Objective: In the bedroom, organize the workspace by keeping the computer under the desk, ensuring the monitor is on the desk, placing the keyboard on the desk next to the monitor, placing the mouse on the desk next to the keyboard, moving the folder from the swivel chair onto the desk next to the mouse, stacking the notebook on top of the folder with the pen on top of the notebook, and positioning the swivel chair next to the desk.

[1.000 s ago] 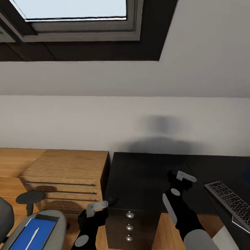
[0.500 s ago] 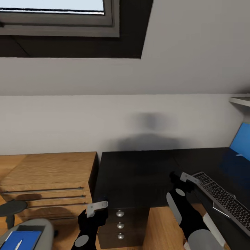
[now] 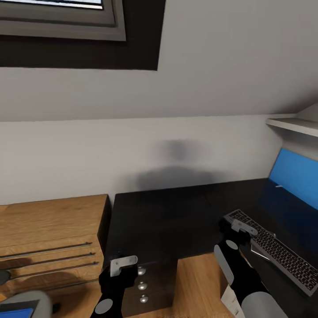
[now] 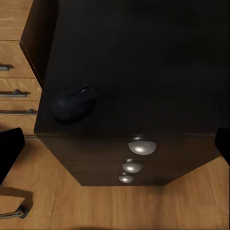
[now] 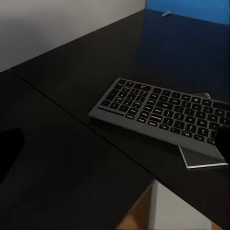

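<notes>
The black desk (image 3: pixel 168 216) stretches from the middle to the right along the wall. The black keyboard (image 3: pixel 274 247) lies on its right part, and the same keyboard (image 5: pixel 163 112) rests partly on a thin dark notebook (image 5: pixel 203 160) with a pale edge. My right gripper (image 3: pixel 238 227) hovers open just left of the keyboard. The dark mouse (image 4: pixel 74 102) sits at the desk's front left corner, above the drawers with silver knobs (image 4: pixel 142 147). My left gripper (image 3: pixel 121 265) hangs open over that corner. A sliver of the blue folder (image 3: pixel 15 312) on the swivel chair (image 3: pixel 31 300) shows at the lower left.
A low oak drawer unit (image 3: pixel 48 238) stands against the desk's left end. A blue panel (image 3: pixel 293 176) leans along the wall at the right, under a white shelf (image 3: pixel 293 126). Wood floor (image 3: pixel 198 282) lies in front of the desk. A skylight (image 3: pixel 57 17) is overhead.
The view has swung to the right. The chair and oak unit slid toward the left edge, and the keyboard and blue panel came further in. Both arms keep their pose.
</notes>
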You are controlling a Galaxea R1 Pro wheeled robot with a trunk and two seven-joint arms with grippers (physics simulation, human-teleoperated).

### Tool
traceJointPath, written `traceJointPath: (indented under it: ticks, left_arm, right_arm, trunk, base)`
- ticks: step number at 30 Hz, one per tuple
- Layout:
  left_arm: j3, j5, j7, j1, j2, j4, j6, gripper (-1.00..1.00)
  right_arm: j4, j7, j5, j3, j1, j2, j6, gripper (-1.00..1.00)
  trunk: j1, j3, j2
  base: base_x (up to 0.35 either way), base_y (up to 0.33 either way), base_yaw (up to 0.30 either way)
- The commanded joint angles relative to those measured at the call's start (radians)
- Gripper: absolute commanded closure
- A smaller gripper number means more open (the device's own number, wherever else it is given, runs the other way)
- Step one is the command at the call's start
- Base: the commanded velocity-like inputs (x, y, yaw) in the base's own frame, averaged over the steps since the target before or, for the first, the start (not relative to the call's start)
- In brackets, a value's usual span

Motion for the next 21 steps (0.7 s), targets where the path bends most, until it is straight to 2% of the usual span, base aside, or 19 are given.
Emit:
traceJointPath:
  ticks: [1, 11, 21]
  left_arm:
    - [-0.001, 0.008, 0.007, 0.000, 0.000, -0.002, 0.003, -1.00]
    - [-0.002, 0.009, 0.007, 0.000, 0.000, -0.002, 0.003, -1.00]
    - [-0.002, 0.009, 0.007, 0.000, 0.000, -0.002, 0.003, -1.00]
  right_arm:
    - [-0.001, -0.003, -0.007, 0.001, -0.001, 0.000, -0.003, -1.00]
    - [0.000, 0.004, -0.008, 0.001, -0.001, 0.000, -0.030, -1.00]
    - [0.001, 0.118, -0.007, 0.001, -0.001, 0.001, -0.034, -1.00]
  trunk:
    - [0.001, -0.003, -0.002]
    - [0.001, -0.015, -0.002]
    - [0.001, -0.027, -0.002]
  base:
    - [0.000, 0.000, -0.228]
    - [0.000, 0.000, -0.226]
    - [0.000, 0.000, -0.215]
